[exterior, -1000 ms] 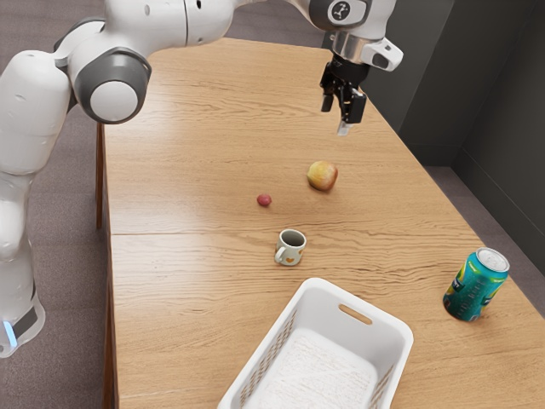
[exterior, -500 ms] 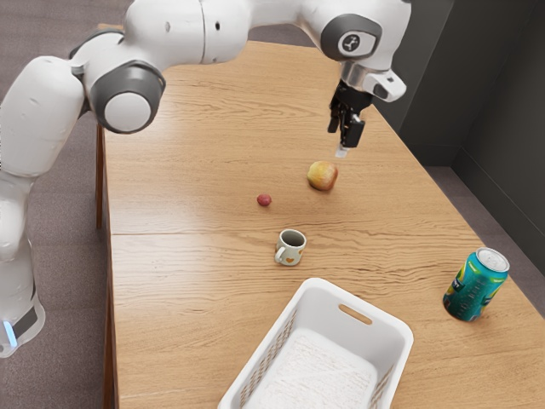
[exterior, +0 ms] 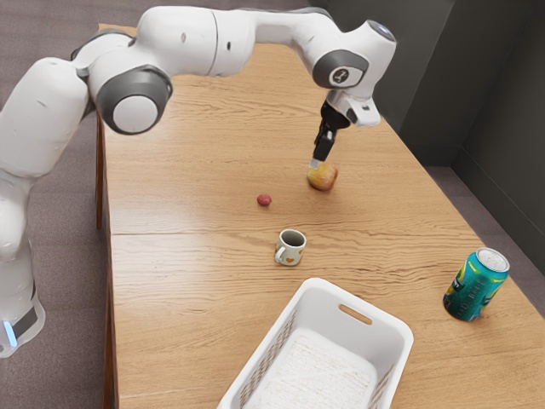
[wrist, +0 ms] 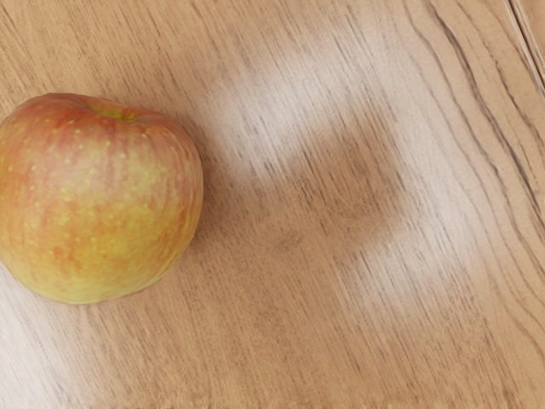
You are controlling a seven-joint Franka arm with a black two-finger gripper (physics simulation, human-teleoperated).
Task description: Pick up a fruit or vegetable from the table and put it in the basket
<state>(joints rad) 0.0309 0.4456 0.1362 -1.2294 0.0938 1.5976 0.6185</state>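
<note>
On table, upright mug near white basket; apple outside it, tool close by, can't tell if clenched.

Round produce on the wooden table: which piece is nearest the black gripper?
The larger, red-and-yellow apple: in the exterior view, the gripper overlaps its edge. The small, dark-red round piece lies farther off.

Exterior view, clock centred on mug: apple at one o'clock, pincer close to it; red fruit, eleven; can, three; basket, between five and six.
</note>
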